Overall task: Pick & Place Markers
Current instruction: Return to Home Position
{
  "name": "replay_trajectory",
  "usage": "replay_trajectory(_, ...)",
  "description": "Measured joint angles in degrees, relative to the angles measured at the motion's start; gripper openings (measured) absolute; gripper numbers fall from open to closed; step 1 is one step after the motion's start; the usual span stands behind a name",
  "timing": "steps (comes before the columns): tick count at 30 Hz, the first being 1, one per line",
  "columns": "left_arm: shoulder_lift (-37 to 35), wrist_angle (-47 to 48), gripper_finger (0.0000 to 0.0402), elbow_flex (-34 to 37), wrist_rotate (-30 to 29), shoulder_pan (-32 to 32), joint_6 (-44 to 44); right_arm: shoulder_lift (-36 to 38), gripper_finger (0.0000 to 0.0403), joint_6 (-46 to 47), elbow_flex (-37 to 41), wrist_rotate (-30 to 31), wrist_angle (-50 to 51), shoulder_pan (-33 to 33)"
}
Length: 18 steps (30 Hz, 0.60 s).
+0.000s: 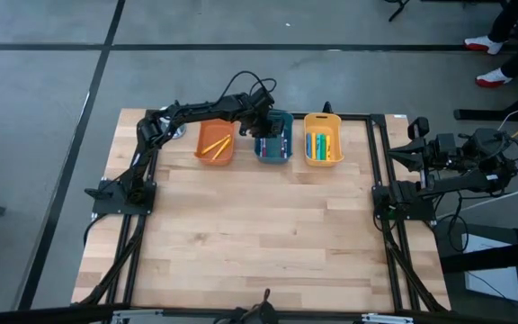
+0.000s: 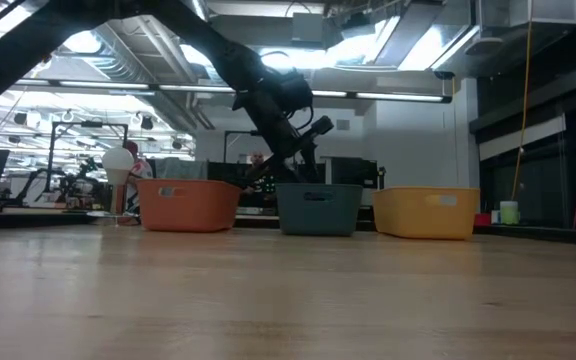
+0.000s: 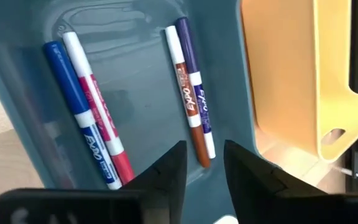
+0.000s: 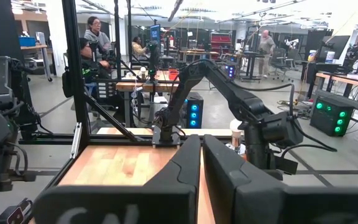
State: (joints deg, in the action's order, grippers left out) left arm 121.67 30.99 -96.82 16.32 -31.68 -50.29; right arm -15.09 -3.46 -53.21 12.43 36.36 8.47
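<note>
Three bins stand in a row along the far edge of the table point(image 1: 259, 234): the orange bin point(image 2: 188, 207), the blue bin point(image 2: 318, 210) in the middle and the yellow bin point(image 2: 426, 215), close together.

The left gripper point(image 3: 204, 152) hangs over the blue bin, pointing down into it. Its fingers are spread, with the ends of two markers on the bin floor showing between them and nothing in their grip. Four markers lie on that floor in two pairs. A blue marker point(image 3: 73, 93) lies against a pink marker point(image 3: 101, 115) on one side. A brown marker point(image 3: 185, 93) lies against a purple marker point(image 3: 196, 84) on the side nearer the yellow bin.

From above, the orange bin holds a couple of yellow-orange sticks point(image 1: 215, 147) lying side by side. The yellow bin holds a bunch of pens point(image 1: 322, 144) side by side in green, teal and yellow; I cannot count them.

The right arm is folded up at the table's right edge, well away from the bins. The right gripper point(image 4: 201, 142) has its fingers pressed together with nothing between them.
</note>
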Motion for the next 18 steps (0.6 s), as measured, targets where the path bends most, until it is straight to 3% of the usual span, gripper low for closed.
replay_trajectory(10, -2.22, -0.39, 0.0007, 0.02, -0.71, 1.59, 0.90, 0.00, 0.0021, -0.02, 0.00, 0.02, 0.00, -0.02)
replay_trajectory(18, -5.53, -0.97, 0.0002, 0.02, -2.10, 3.82, 1.02, 0.00, 0.0021, -0.02, 0.00, 0.00, 0.00, -0.02)
